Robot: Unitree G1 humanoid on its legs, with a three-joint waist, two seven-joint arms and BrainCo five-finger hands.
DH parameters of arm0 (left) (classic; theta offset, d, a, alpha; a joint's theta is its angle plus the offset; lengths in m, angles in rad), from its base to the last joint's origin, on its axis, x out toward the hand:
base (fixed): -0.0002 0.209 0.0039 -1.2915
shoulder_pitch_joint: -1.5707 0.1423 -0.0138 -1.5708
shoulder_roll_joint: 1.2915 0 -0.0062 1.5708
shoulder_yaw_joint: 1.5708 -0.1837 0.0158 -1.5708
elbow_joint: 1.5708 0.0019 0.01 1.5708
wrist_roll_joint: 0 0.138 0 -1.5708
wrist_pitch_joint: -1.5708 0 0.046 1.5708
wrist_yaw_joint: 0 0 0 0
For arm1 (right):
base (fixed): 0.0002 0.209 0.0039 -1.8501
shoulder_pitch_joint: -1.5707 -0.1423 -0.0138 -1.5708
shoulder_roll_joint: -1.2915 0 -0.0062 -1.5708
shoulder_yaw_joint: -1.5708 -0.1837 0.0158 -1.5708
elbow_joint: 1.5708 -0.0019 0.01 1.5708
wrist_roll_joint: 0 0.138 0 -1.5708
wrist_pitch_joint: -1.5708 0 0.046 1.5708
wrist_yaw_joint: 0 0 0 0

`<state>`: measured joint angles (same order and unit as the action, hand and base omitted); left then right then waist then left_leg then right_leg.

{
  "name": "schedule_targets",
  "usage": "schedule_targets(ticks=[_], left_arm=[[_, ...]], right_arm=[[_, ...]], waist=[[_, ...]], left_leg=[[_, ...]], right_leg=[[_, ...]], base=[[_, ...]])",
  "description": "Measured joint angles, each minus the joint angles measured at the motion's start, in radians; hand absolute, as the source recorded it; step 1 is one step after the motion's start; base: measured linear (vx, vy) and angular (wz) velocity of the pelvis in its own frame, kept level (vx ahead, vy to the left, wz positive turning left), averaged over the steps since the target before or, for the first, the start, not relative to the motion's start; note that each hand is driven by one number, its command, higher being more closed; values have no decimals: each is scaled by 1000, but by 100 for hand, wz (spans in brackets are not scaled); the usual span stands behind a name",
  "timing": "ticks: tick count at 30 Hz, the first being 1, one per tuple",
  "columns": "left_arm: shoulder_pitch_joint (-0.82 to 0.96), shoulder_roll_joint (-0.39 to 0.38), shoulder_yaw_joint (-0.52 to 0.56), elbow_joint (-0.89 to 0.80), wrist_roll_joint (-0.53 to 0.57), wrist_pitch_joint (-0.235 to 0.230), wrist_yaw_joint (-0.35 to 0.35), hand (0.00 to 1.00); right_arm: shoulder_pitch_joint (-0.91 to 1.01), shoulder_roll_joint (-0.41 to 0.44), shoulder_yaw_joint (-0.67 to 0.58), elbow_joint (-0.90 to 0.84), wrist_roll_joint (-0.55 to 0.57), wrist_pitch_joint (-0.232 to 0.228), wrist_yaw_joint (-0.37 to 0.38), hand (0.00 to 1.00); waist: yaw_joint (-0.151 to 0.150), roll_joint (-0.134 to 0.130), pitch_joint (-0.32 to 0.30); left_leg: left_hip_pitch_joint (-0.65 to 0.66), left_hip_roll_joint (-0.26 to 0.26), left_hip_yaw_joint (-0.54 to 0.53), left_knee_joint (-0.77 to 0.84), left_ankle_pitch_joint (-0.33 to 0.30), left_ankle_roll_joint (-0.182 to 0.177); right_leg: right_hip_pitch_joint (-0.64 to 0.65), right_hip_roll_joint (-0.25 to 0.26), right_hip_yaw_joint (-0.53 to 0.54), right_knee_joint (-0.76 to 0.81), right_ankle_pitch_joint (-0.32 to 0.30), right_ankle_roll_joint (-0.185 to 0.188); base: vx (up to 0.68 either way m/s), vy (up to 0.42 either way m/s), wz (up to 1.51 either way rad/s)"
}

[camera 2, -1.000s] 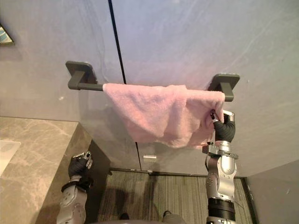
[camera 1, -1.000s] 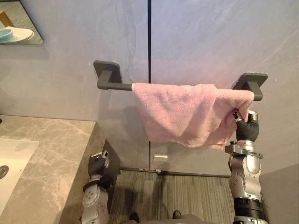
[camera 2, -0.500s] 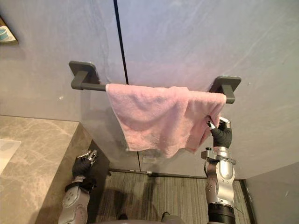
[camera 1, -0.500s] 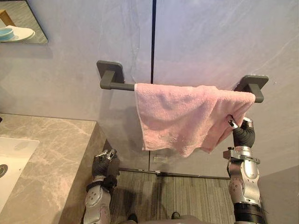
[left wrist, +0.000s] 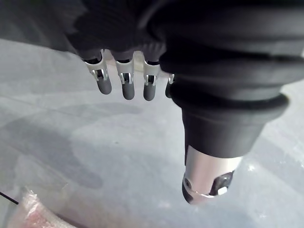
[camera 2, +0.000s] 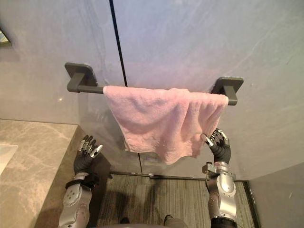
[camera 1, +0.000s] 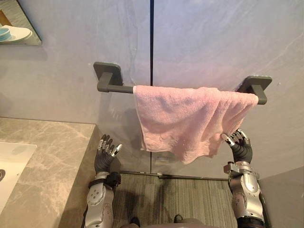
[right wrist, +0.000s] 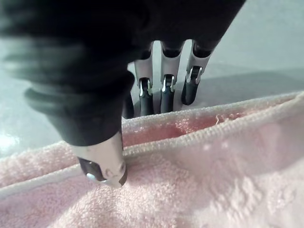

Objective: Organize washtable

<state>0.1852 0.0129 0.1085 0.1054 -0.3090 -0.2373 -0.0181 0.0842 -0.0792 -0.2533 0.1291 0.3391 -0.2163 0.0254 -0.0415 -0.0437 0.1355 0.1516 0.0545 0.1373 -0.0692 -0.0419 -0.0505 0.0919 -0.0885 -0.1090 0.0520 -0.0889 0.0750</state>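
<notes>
Towel (camera 1: 190, 118) draped over rail (camera 1: 121, 89); right hand (camera 1: 241, 147) splayed beside its edge, left hand (camera 1: 104, 154) splayed.

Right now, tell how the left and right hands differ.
The left hand is beside the counter, the right hand by the hanging edge of the pink towel. The left hand is below the bare end of the bar, the right hand below its covered end. Both are open, empty.

A pink towel (camera 1: 190, 118) hangs draped, seemingly bunched, over the rail (camera 1: 116, 88).
</notes>
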Motion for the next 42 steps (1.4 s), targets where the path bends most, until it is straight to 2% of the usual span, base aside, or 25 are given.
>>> schedule_targets(ticks=[7,11,17,19,21,26,30,31,33,38,42], left_arm=[[39,-2,8,-136,7,-6,17,0],[43,-11,59,-240,8,-17,47,0],[52,-11,139,-449,3,-59,87,0],[52,-11,156,-519,-3,-80,89,0],[48,-11,179,-597,-3,-104,95,0],[3,-8,178,-706,-55,-133,88,0],[-18,19,75,-804,-136,-145,35,0],[-29,40,-5,-828,-185,-148,-1,0],[-56,70,-114,-833,-243,-151,-56,0],[-104,127,-421,-755,-328,-129,-180,0],[-126,159,-555,-576,-370,-56,-262,0]], right_arm=[[74,26,-34,-65,-45,5,-17,0],[85,58,-136,-119,-66,6,-68,0],[111,65,-276,-278,-66,3,-130,0],[111,64,-317,-344,-62,-9,-140,0],[109,64,-348,-433,-24,-36,-140,0],[56,57,-355,-592,68,-99,-121,0],[-5,19,-239,-713,171,-155,-43,0],[-21,6,-175,-743,198,-174,-12,0],[-43,-12,-87,-746,231,-181,32,0],[-57,-63,193,-746,302,-164,138,0],[-37,-117,325,-737,351,-102,226,0]], waist=[[-2,1,0],[-8,3,-1],[-31,14,-3],[-33,22,-5],[-50,34,-12],[-60,48,-18],[-59,50,-18],[-59,50,-18],[-59,50,-18],[-59,52,-18],[-59,52,-19]], left_leg=[[2,-1,3,7,-7,7],[3,-1,5,16,-13,7],[21,1,21,16,-17,6],[33,3,35,18,-25,5],[33,3,45,18,-27,6],[48,4,65,22,-30,7],[54,6,88,40,-42,8],[54,5,89,41,-42,8],[56,4,95,43,-42,8],[61,1,114,44,-42,9],[64,-3,119,44,-42,9]], right_leg=[[6,-3,1,-3,1,2],[10,-4,3,-4,3,3],[20,-3,17,-4,5,2],[27,-2,31,-5,6,3],[26,0,41,-5,7,4],[26,4,61,-5,13,5],[27,7,87,-6,22,5],[27,6,89,-7,24,6],[26,6,95,-7,28,7],[27,6,113,-19,43,13],[27,6,116,-20,47,14]], base=[[0,0,0],[0,0,0],[-21,-8,-8],[-48,-4,-20],[-60,-22,-11],[-31,-19,-13],[-50,-15,-17],[-73,-16,-9],[-69,-13,-8],[-65,-15,-13],[-54,-22,-5]])
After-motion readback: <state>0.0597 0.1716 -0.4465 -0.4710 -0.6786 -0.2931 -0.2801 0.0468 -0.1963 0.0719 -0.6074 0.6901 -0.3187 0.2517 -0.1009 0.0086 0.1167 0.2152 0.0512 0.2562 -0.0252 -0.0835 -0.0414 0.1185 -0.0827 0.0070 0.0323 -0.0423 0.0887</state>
